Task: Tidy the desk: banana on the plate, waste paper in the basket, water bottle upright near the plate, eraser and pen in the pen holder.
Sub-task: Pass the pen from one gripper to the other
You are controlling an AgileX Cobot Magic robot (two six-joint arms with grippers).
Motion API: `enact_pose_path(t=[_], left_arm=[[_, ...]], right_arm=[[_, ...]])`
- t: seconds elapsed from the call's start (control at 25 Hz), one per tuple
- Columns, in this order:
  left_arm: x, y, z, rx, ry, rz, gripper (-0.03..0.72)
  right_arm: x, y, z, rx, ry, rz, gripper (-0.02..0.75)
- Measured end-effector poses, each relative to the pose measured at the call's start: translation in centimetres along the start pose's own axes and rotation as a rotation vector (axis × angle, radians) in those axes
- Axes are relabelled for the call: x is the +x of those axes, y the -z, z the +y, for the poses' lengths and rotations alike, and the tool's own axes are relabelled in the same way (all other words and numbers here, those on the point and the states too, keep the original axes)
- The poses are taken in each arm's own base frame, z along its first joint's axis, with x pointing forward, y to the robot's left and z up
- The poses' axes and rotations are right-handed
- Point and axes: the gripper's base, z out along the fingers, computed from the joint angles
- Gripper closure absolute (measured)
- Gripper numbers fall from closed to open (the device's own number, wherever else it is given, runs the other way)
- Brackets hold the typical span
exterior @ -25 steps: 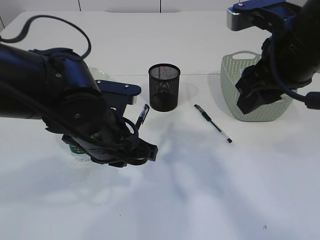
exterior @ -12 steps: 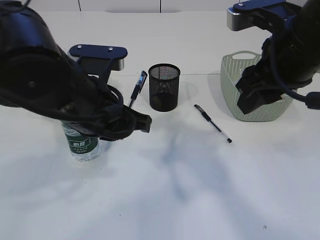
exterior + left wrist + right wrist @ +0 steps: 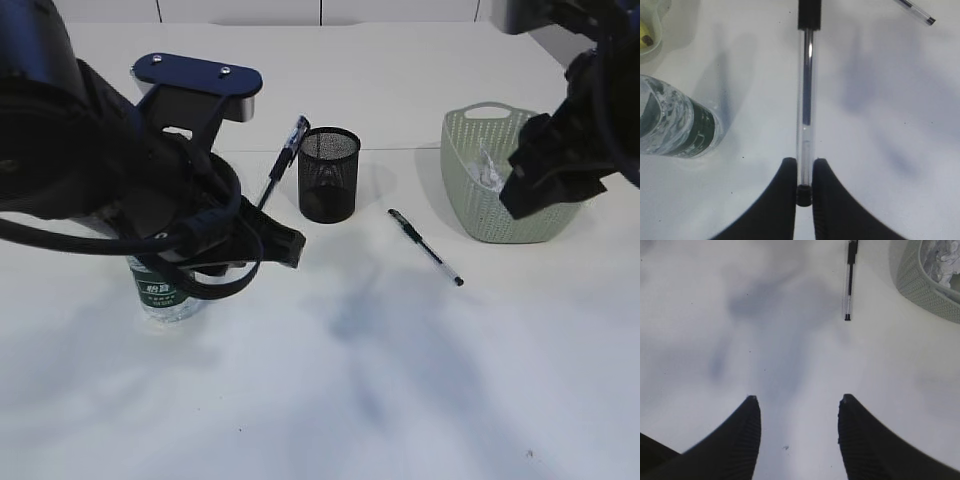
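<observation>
My left gripper (image 3: 804, 172) is clamped on the end of a clear-barrelled pen with a black cap (image 3: 806, 95); both dark fingers (image 3: 785, 185) press against the barrel, and the pen runs straight out ahead of them, lifted off the white desk (image 3: 400, 380). In the exterior view that pen (image 3: 284, 160) slants upward from my left gripper, its capped tip just beside the rim of the black wire-mesh pen holder (image 3: 328, 174), which stands just beyond it.

Off to the left of my left gripper stands the clear plastic water bottle with a dark green label (image 3: 670, 125), upright on the desk; in the exterior view the bottle (image 3: 165, 290) shows below my left arm. Farther out on that side, at the frame corner, I can make out a piece of yellow banana (image 3: 646, 41) lying in a pale plate (image 3: 655, 25).

My right gripper (image 3: 797, 412) hangs above the desk with its ribbed fingers (image 3: 747, 430) spread about halfway apart, and it has hold of nothing. Ahead of it, well apart, a second clear pen with a black cap (image 3: 850, 277) lies flat on the desk. Farther ahead and to the right sits the pale green perforated plastic basket (image 3: 920, 282) with crumpled white waste paper (image 3: 945, 257) inside. In the exterior view this basket (image 3: 490, 200) stands right of the pen holder, the loose pen (image 3: 426, 246) between them.
</observation>
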Motion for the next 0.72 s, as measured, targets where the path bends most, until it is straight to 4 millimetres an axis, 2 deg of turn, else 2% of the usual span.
enact_pose_path(t=[0.2,0.44,0.6,0.72], left_arm=[[0.0,0.5,-0.1,0.01,0.002,-0.009,0.663],[-0.5,2.3,0.3,0.034,0.02,-0.053,0.663],[-0.5,3.1,0.1,0.05,0.015,-0.069,0.663],[-0.3,3.3,-0.5,0.064,0.0,-0.068,0.663]], right_arm=[[2.7,0.5,0.4,-0.001,0.0,0.005,0.36],[5.8,1.1,1.1,-0.029,-0.023,-0.047,0.36],[6.3,1.3,1.7,-0.076,-0.064,-0.128,0.36],[5.9,1.4,1.7,-0.086,-0.081,-0.186,0.36]])
